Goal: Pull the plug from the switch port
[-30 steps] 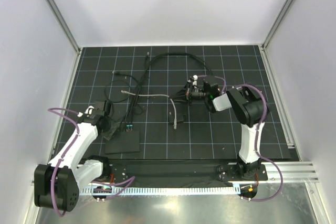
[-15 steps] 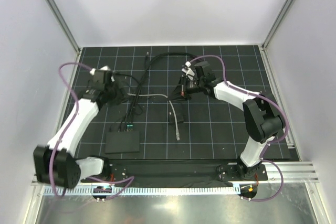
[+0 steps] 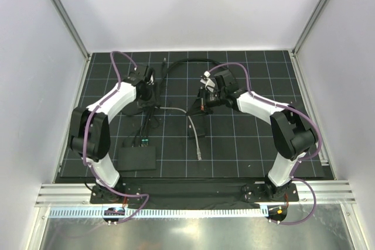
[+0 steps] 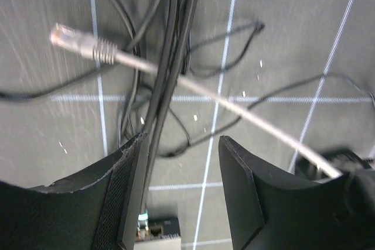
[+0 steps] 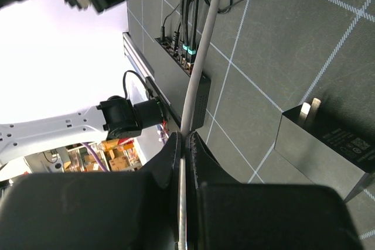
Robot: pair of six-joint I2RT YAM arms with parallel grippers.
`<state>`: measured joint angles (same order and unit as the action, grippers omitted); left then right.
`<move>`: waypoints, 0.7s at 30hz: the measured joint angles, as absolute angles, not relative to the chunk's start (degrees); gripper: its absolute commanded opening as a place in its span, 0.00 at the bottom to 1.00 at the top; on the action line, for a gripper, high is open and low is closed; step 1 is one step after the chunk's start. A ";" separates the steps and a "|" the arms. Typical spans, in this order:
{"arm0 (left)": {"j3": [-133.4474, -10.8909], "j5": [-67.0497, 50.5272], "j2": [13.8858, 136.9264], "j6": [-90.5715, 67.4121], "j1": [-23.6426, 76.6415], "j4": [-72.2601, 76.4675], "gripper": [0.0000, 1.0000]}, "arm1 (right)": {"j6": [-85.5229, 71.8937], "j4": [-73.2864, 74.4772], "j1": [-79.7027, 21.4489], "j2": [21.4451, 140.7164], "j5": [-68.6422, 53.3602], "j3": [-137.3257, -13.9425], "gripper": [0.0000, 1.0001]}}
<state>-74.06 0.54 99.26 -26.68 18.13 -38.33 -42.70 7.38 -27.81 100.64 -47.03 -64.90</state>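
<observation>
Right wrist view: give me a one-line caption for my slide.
Right tool pinching a grey cable, the black switch with its plugged-in leads just beyond.

Black cables (image 4: 169, 62) fan off the switch box's (image 3: 137, 157) far edge; no straight way in from that side; left tool (image 4: 181, 141) hangs open over the tangle; grey cable (image 3: 195, 137) trails from the clamped right tool (image 3: 205, 95) past the black block (image 5: 325, 144); bench (image 3: 258, 144) right of those lies bare; box's near and right edges unobstructed.
</observation>
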 measured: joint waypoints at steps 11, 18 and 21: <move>-79.83 4.93 107.15 -22.96 18.26 -40.16 0.49 | -42.33 7.33 -27.81 100.64 -47.03 -63.83 0.01; -79.92 5.50 109.58 -22.09 18.26 -40.80 0.42 | -42.35 7.33 -27.81 100.62 -47.03 -63.83 0.01; -79.92 6.02 109.62 -22.09 18.26 -40.71 0.29 | -42.35 7.31 -27.81 100.62 -47.03 -63.83 0.01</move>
<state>-79.92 6.02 109.62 -22.09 18.26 -40.71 -42.35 7.31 -27.81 100.62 -47.03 -63.83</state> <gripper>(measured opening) 0.378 0.056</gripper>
